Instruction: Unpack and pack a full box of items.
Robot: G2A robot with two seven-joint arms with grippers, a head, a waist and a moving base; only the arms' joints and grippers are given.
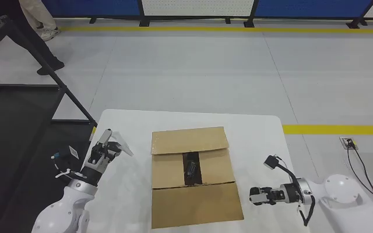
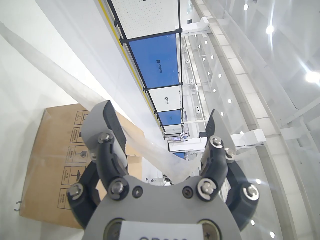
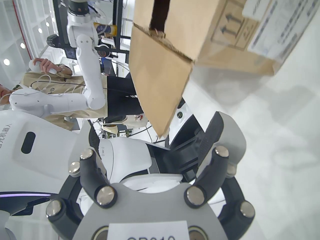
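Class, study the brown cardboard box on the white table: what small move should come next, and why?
Probably move the open right gripper to the brown cardboard box and lift the inner flap on its side: the inner flaps leave only a narrow dark gap.

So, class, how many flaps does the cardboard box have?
4. Two are folded outward: the far flap and the near flap. Two lie over the top, the left flap and the right flap, with a dark gap between them.

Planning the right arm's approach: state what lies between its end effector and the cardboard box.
Only bare table separates the right end effector from the cardboard box, as the top view shows.
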